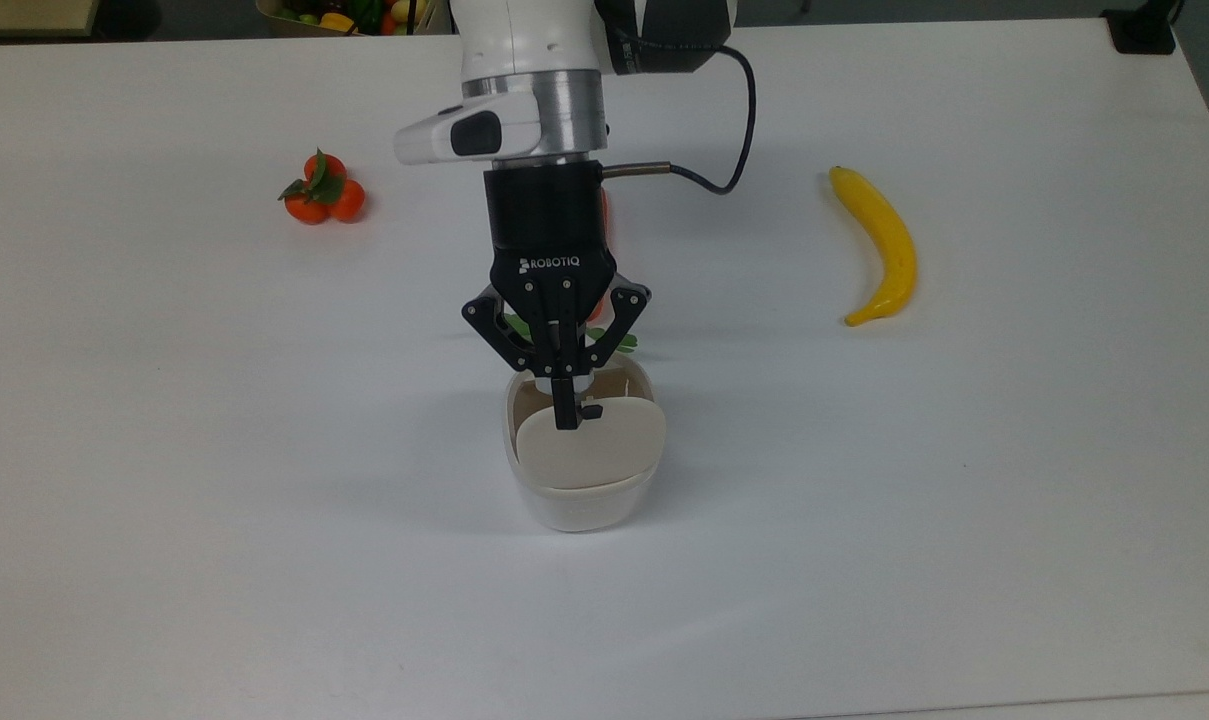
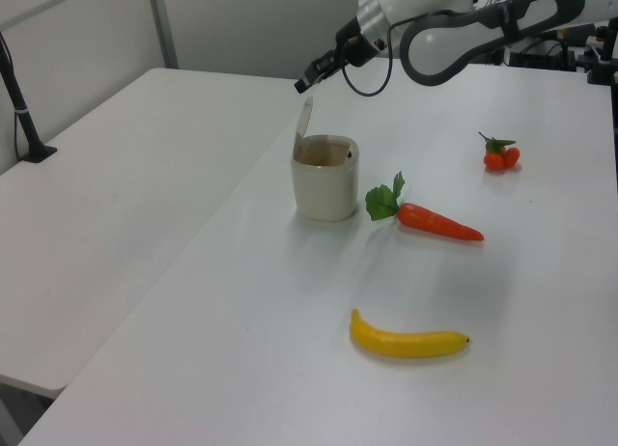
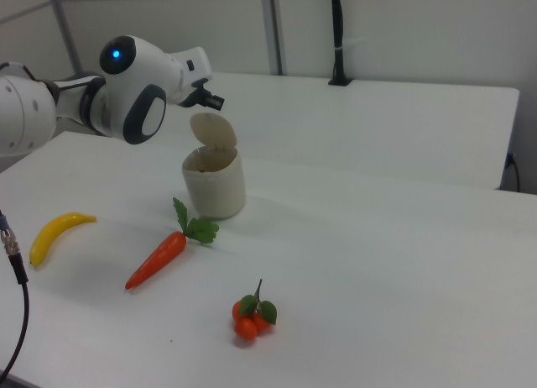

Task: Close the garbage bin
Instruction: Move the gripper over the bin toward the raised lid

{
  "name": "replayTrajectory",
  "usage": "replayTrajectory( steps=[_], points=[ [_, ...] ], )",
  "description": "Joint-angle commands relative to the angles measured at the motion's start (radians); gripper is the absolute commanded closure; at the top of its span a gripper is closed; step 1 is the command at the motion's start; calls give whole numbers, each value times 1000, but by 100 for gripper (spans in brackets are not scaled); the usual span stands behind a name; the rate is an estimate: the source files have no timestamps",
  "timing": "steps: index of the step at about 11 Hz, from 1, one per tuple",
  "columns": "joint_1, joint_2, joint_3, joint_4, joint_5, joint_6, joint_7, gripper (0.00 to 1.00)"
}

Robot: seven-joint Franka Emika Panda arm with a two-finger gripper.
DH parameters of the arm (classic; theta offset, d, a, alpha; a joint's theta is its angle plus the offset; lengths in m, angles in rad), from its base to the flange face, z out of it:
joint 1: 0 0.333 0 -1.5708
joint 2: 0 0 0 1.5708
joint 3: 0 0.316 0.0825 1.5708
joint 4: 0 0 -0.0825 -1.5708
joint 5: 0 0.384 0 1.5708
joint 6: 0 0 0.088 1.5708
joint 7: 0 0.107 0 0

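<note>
The fingers (image 1: 564,412) are pressed together with nothing between them, tips above the upright beige lid (image 1: 591,447) of the garbage bin (image 1: 576,500). The bin stands open at mid-bench (image 1: 164,450). Just beyond it lies a carrot (image 2: 439,221); a banana (image 1: 879,245) and tangerines (image 1: 322,193) lie well apart.
</note>
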Motion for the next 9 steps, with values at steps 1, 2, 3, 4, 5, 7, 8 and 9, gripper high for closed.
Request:
replayTrajectory(
  steps=[1,2,3,4,5,7,8,9],
  points=[
    [7,6,-3,5,-5,15,11,100],
    [7,3,-3,-5,-4,13,11,100],
    [10,-4,-3,-20,-4,12,11,100],
    [10,-12,-1,-44,-2,10,11,100],
    [10,-24,-1,-69,-2,7,9,100],
    [8,-40,-1,-83,-2,-1,8,100],
    [8,-52,-1,-100,-2,-4,8,100],
    [8,-69,-1,-126,-2,-14,8,100]
  ],
)
